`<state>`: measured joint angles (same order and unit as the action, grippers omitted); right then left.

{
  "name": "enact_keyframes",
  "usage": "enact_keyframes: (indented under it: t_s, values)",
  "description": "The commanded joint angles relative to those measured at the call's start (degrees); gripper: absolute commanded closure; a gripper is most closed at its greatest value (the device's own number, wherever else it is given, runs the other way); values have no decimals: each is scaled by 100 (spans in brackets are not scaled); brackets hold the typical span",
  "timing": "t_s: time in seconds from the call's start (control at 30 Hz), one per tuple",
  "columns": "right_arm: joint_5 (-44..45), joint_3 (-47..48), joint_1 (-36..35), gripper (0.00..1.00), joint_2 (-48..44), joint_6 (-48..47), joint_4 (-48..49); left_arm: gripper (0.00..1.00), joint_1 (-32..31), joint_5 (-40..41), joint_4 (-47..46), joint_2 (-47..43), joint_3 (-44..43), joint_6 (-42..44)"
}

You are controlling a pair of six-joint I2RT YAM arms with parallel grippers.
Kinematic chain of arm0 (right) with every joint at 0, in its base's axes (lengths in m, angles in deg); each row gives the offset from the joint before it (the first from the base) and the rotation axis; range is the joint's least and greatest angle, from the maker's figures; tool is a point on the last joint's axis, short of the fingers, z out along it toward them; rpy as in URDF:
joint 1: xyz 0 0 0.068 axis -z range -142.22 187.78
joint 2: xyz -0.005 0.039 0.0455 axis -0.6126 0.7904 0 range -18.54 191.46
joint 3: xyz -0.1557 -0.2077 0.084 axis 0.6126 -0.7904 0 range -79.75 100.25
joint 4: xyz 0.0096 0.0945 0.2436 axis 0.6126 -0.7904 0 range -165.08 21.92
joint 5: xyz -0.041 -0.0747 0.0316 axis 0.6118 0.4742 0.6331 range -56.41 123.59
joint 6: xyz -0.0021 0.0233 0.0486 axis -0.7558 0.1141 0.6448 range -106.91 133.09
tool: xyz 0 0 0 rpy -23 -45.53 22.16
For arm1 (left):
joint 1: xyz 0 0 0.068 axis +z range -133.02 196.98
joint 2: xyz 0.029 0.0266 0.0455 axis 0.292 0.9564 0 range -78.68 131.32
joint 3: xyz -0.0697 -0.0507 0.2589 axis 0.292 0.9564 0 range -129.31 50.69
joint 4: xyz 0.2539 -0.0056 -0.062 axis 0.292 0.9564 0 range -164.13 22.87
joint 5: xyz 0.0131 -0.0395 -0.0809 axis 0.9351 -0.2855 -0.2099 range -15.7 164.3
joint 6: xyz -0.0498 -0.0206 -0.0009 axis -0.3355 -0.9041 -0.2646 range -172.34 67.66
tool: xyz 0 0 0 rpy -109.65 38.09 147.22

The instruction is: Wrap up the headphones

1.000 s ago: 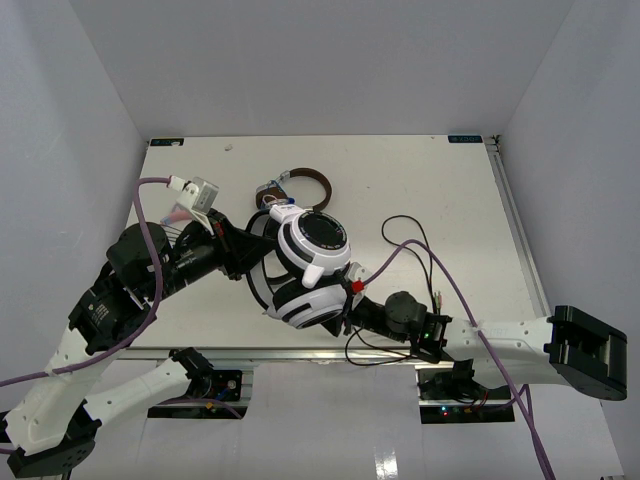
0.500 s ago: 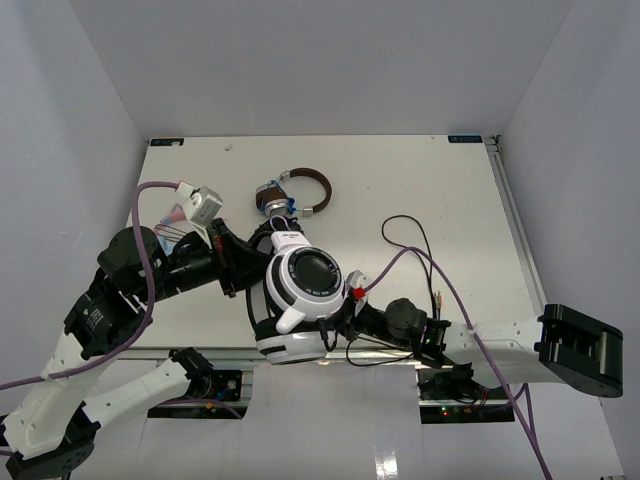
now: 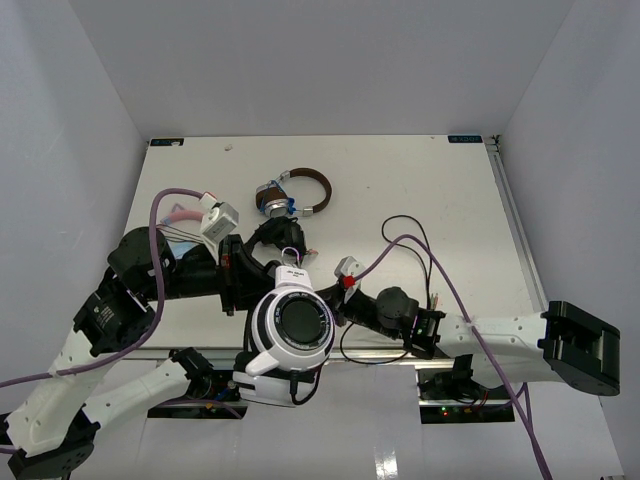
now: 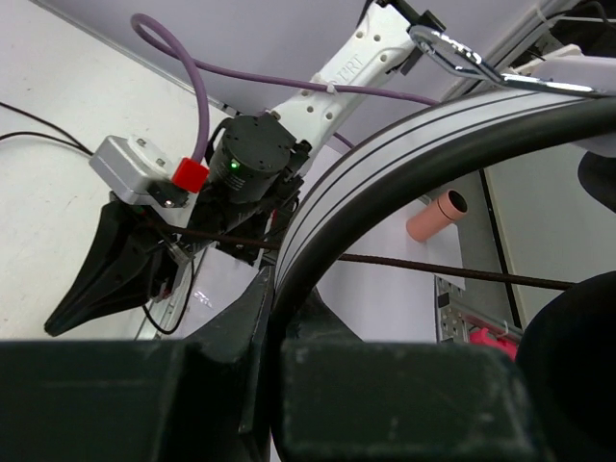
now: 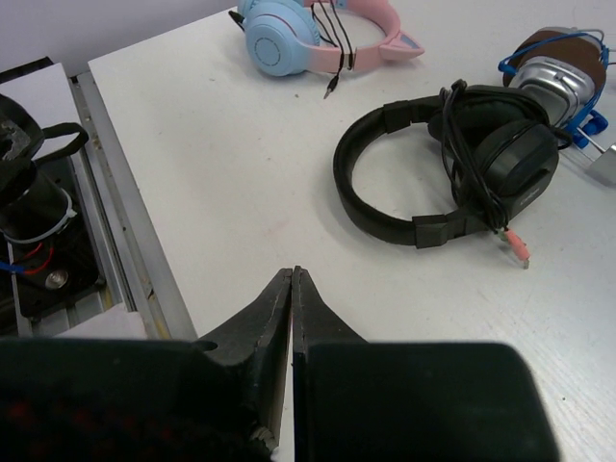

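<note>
The white headphones (image 3: pixel 292 328) with black pads hang tilted over the table's near edge. My left gripper (image 3: pixel 243 283) is shut on their headband. In the left wrist view the white-and-black band (image 4: pixel 404 154) arcs up out of my jaws (image 4: pixel 272 310), and the thin black cable (image 4: pixel 452 273) stretches taut across behind it. The rest of the cable (image 3: pixel 412 238) loops loosely on the table at the right. My right gripper (image 3: pixel 332 300) sits just right of the ear cup. In its own view the jaws (image 5: pixel 292 275) are pressed together, with no cable showing between them.
All-black headphones (image 5: pixel 452 164) lie just beyond my right gripper, partly hidden in the top view (image 3: pixel 272 238). Brown-banded silver headphones (image 3: pixel 296 192) lie farther back. Blue-and-pink cat-ear headphones (image 5: pixel 318 34) lie at the far left. The table's metal rail (image 5: pixel 115 212) is close by.
My left gripper has swung the white headphones from above the table down toward the near edge. My right gripper has barely moved.
</note>
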<state>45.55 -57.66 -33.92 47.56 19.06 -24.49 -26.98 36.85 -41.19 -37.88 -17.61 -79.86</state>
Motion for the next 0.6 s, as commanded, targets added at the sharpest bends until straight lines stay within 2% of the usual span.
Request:
enact_keyframes:
  t_s: [0.0,0.43,0.57]
  values:
    - [318,527,11,92,-11,-354,-235,100,20,-905,-424,73,-139,-267]
    - [274,1285,565,92,160,-439,-952,100,20,-1330,-245,125,175,-180]
    - [-105,1571,1007,92,272,-448,-1260,100,13,-1361,-235,159,384,-49]
